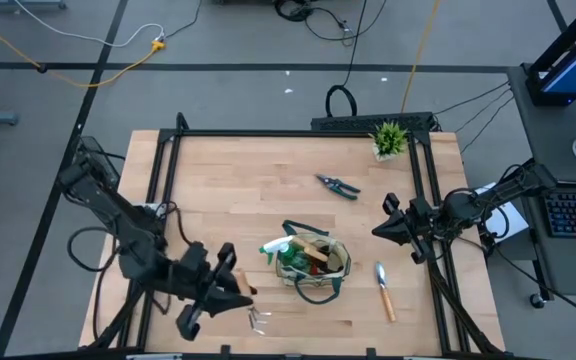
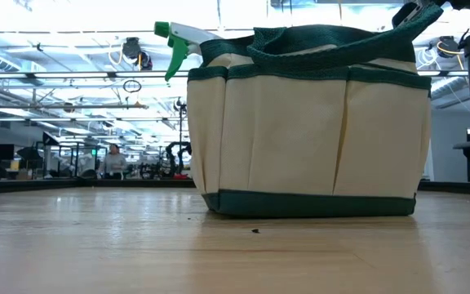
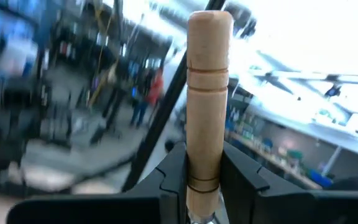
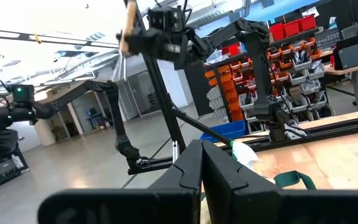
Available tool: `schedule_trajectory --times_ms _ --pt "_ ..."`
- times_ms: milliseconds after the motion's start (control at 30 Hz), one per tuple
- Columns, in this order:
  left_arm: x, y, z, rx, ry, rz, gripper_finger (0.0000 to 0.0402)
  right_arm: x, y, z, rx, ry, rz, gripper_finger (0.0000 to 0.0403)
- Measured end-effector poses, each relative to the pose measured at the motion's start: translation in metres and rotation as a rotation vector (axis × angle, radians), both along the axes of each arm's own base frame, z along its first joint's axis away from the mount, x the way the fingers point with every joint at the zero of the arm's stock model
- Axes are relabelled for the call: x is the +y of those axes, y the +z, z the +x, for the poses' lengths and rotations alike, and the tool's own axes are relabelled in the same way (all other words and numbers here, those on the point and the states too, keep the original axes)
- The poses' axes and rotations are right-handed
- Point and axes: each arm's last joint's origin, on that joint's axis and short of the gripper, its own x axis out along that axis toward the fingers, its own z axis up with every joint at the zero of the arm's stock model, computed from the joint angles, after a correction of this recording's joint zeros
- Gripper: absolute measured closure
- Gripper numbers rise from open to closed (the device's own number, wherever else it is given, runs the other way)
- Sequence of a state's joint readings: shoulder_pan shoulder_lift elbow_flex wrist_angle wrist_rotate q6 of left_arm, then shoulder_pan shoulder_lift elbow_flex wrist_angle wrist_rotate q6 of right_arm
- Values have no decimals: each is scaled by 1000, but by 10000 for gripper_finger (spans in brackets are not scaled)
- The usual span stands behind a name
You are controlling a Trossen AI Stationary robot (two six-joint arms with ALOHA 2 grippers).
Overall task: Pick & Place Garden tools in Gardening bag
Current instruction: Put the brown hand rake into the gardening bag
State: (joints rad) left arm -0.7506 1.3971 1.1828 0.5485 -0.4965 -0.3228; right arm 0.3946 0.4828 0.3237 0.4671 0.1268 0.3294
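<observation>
A wooden handle is filling the left wrist view, and the left gripper is clamping it between its two dark fingers. From above, that left gripper is hanging over the near left part of the table, with the metal tines of the rake showing just beyond it, so the tool is looking lifted rather than lying flat, though how high cannot be told. To its right, the gardening bag is sitting near the middle of the table's near half, already holding the green spray bottle, whose nozzle is poking over the rim, along with what seem to be other tools. The trowel is lying on the wood right of the bag, and the pruning shears are lying farther back, near the potted plant. The right gripper is waiting at the right edge, its fingers pressed together on nothing. So the job is looking partly done: the held rake is needing to go into the bag, then the trowel and shears.
</observation>
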Motion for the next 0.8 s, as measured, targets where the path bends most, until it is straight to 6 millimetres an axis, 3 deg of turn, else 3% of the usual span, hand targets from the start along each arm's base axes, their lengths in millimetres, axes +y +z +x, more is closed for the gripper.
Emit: schedule_trajectory --times_ms 200,533,800 --pt "6 1 13 -106 164 68 336 0 1 1 -7 0 10 403" --pt "42 -23 43 153 649 94 336 3 9 8 -145 -42 -60 379" --pt "87 -34 71 221 685 155 336 1 11 23 -129 -102 -91 345"
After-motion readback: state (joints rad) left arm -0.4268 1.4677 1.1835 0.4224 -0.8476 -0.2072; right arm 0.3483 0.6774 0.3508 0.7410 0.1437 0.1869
